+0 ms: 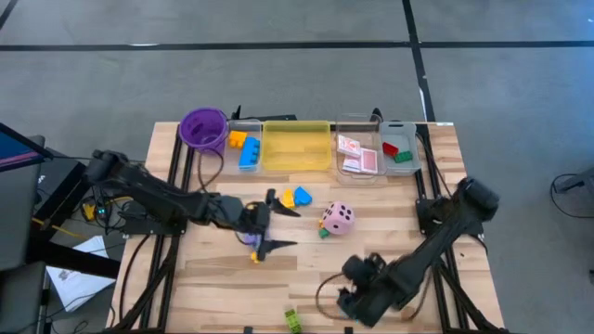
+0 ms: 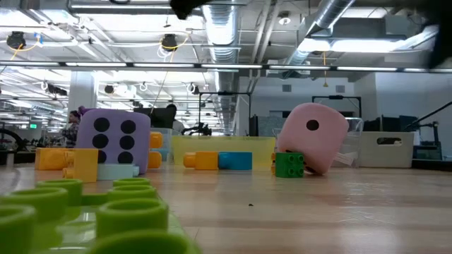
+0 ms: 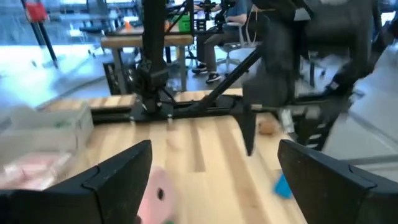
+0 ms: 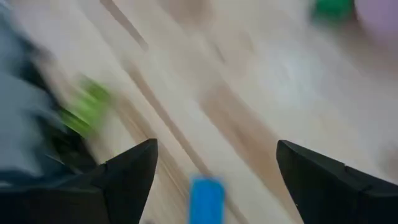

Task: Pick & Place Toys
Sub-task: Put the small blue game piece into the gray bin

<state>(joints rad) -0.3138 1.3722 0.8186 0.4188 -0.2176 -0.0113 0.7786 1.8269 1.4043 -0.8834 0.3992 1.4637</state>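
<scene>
My left gripper hangs open above the table's middle, over a purple die that stands on the wood beside a yellow block. A pink die leans on a small green block. Joined yellow and blue blocks lie just behind. My right gripper is open near the front edge, tipped down; a blue block lies on the wood below its fingers. A light green block lies at the front edge.
Along the far edge stand a purple cup, a clear tray with yellow and blue blocks, a yellow tray, a clear tray with pink cards and a small tray with red and green blocks.
</scene>
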